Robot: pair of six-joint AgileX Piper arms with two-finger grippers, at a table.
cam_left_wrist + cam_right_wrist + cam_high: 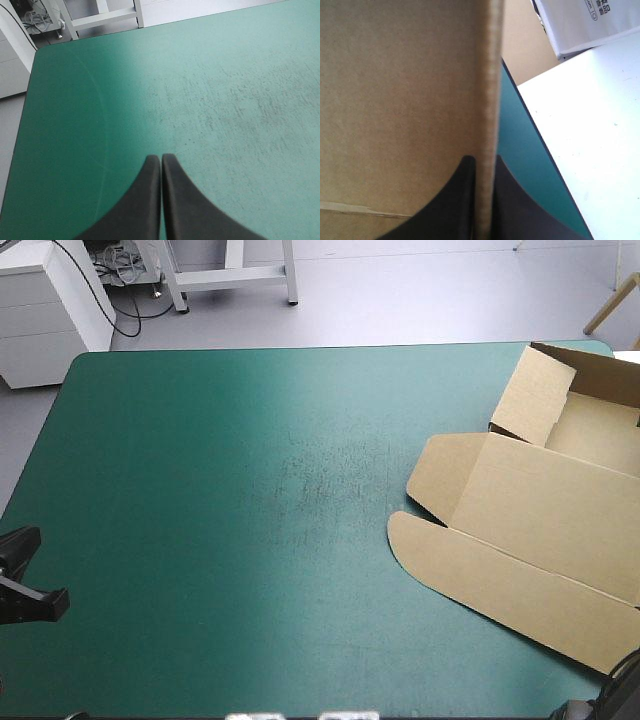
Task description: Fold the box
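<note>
Two grippers show. We see the left gripper (161, 159) with fingers pressed together above the teal-green cover (230, 500). The right gripper (482, 162) clamps an edge of the brown box (530, 530), which lies at the table's right side with its far walls raised.
</note>
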